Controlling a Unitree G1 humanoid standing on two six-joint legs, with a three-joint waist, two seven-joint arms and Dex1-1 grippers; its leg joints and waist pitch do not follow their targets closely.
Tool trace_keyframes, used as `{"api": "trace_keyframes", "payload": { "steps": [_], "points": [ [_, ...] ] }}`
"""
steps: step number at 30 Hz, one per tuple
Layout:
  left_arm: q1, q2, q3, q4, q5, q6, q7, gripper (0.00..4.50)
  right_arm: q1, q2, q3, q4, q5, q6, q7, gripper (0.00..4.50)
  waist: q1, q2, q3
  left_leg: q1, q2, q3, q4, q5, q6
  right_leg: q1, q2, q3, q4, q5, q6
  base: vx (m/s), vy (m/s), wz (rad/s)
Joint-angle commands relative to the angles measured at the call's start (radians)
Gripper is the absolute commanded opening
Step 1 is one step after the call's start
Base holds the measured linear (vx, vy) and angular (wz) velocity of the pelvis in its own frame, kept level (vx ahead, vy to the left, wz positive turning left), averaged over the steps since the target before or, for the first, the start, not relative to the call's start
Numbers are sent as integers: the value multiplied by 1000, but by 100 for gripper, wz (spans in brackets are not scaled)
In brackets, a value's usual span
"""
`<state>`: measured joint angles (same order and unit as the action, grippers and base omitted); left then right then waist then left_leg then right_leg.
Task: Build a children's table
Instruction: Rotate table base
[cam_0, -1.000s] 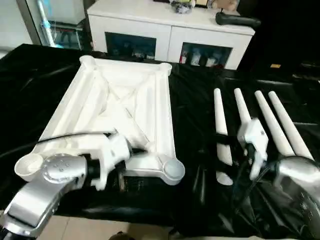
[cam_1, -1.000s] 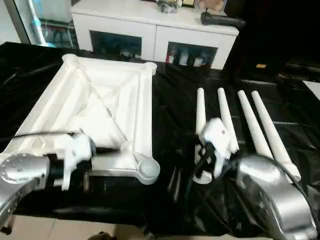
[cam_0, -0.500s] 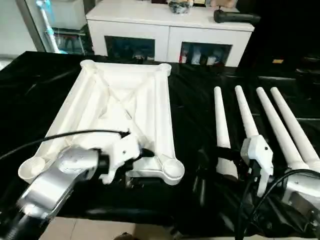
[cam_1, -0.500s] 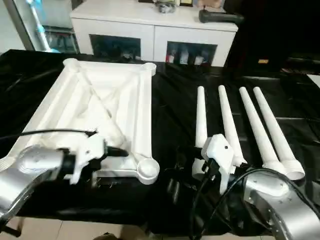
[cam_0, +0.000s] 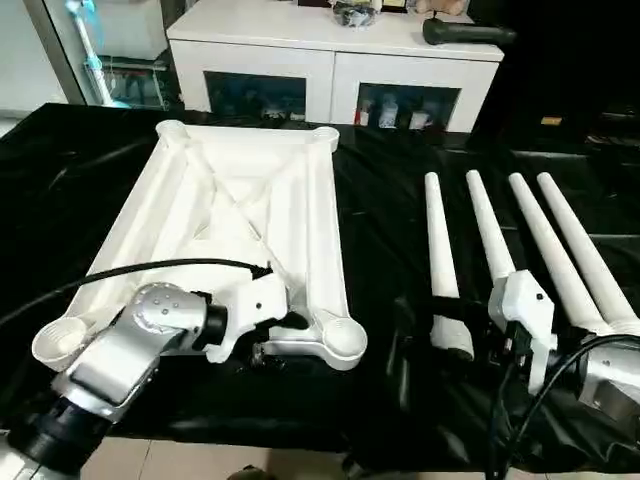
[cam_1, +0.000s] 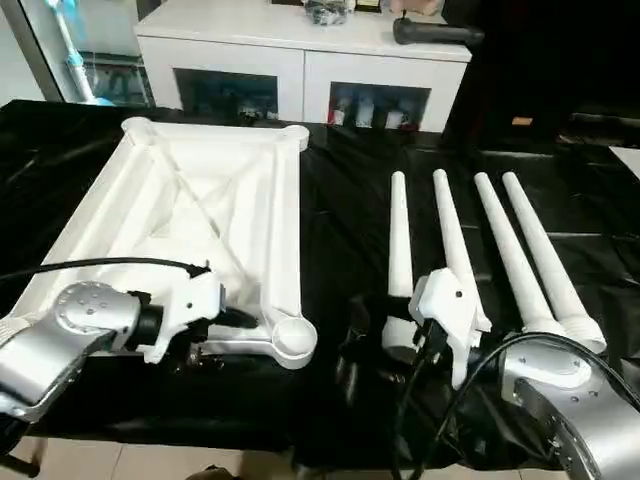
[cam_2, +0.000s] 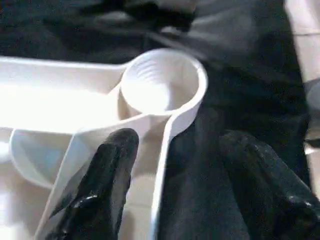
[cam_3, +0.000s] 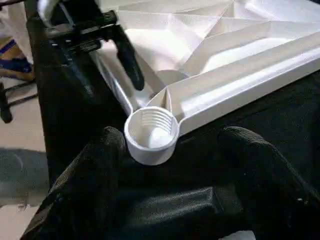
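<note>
In your head view the tabletop (cam_0: 235, 225) lies ribs up on the black cloth (cam_0: 390, 240) at centre left, four legs (cam_0: 500, 250) side by side at right, a white cabinet (cam_0: 330, 60) along the top. Your left gripper (cam_0: 285, 322) sits at the tabletop's near rail beside the lower-right corner socket (cam_0: 340, 340); your right gripper (cam_0: 505, 350) hangs at the legs' near ends.

In your left wrist view the jaws stand apart, one finger (cam_2: 105, 175) over the rail, the other on cloth.

In your right wrist view the jaws stand apart, empty, framing the socket (cam_3: 151, 134) at centre.
</note>
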<state>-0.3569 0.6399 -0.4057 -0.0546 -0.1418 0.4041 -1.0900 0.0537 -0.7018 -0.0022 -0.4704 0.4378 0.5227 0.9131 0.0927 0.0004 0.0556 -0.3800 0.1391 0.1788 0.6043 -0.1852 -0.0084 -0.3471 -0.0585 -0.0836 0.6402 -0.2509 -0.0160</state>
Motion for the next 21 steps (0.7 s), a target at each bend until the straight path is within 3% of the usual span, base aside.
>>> {"api": "trace_keyframes", "payload": {
  "steps": [1,3,4,6,12,21],
  "points": [
    [-18,2,-16,15,33,-19,-7,267,10,-22,10,-24,-5,8,13,331,1,-2,-50,23,112,-52,-83,-225,15,19,-126,78,-92,-133,-194,0,0,0],
    [-21,2,-20,24,43,-24,-8,243,9,-23,13,-23,-7,7,12,331,0,-4,-51,22,111,-52,-81,-217,22,20,-127,78,-92,-124,-196,0,0,0],
    [-26,-1,-21,35,53,-26,1,240,7,-21,16,-23,-8,7,9,331,-1,-9,-51,22,112,-51,-82,-209,27,20,-126,77,-92,-119,-197,0,0,0],
    [-28,-3,-21,40,53,-23,2,238,6,-19,17,-23,-8,9,7,331,0,-6,-52,22,112,-51,-80,-207,29,19,-127,77,-90,-119,-199,0,0,0],
    [-38,9,-36,58,67,-27,-9,174,1,-14,34,-22,-14,10,0,331,0,-5,-49,24,112,-52,-82,-227,21,16,-127,77,-95,-158,-197,0,0,0],
    [-25,31,-47,73,97,-24,-31,100,-5,-14,41,-16,-21,7,-8,331,-1,-5,-51,23,112,-51,-82,-218,23,17,-128,77,-91,-130,-202,0,0,0]
  ]
}}
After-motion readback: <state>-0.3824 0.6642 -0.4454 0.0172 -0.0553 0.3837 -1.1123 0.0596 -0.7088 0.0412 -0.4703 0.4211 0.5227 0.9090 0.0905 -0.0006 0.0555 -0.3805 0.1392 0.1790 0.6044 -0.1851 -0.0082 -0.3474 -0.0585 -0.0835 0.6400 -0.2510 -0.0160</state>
